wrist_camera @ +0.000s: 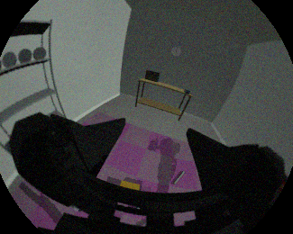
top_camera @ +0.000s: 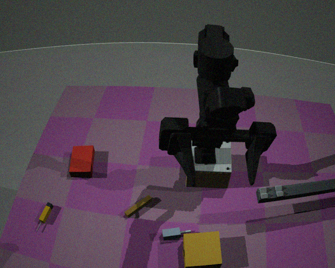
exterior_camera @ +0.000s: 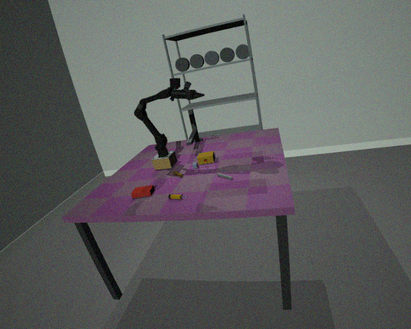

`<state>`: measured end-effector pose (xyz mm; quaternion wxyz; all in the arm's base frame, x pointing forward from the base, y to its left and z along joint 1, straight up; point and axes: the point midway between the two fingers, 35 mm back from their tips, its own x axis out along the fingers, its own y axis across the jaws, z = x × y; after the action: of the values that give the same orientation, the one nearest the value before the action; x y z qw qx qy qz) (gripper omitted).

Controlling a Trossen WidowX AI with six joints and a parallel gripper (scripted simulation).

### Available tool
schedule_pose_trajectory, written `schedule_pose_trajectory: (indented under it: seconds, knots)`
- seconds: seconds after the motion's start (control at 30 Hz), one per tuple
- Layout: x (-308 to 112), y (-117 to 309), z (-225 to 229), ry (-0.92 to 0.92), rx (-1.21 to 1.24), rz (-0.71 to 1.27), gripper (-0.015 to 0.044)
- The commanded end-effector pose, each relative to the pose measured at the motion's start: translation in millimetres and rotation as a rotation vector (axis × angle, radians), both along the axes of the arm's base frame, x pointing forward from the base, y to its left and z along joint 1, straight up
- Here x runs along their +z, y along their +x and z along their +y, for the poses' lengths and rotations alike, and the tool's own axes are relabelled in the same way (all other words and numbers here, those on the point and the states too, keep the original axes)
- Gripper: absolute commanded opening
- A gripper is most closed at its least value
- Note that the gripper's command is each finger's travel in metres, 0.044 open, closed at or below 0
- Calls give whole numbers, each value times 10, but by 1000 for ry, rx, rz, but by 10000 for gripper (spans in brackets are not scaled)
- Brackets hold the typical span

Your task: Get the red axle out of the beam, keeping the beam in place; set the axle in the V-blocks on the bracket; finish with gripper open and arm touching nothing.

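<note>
the gripper [top_camera: 222, 184] [exterior_camera: 203, 94] [wrist_camera: 157, 127] hangs high over the table with its fingers spread wide and nothing between them. the red axle [exterior_camera: 205, 160] shows only as a small red spot on the near face of the yellow beam [top_camera: 202, 249] [exterior_camera: 200, 159] [wrist_camera: 130, 184], which sits at the lower edge of the top frame, below the fingers there and well beneath them in the exterior view. going by that spot, the axle's long axis likely runs left to right across the top frame, so the coming move probably turns on bringing the hand down to the beam's left side and drawing along that line, not across it. the v-blocks [top_camera: 279, 190] wait on the bracket [top_camera: 312, 186] at right of the frame.
</note>
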<state>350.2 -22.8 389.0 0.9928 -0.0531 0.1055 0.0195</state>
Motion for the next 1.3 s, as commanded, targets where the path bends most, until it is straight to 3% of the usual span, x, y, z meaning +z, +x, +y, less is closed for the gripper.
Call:
schedule_pose_trajectory:
  seconds: [0.0, 0.27, 0.6, 0.7, 1.27]
  knots:
    - [-601, 113, -209, 173, -116, 188, 440]
    - [-1947, -13, -590, 573, -480, 594, 440]
    - [-3303, -877, -806, 968, -1157, 1019, 440]
    - [-3439, -1040, -804, 1005, -1269, 1067, 440]
    - [-3859, -1032, -808, 1005, -1269, 1067, 440]
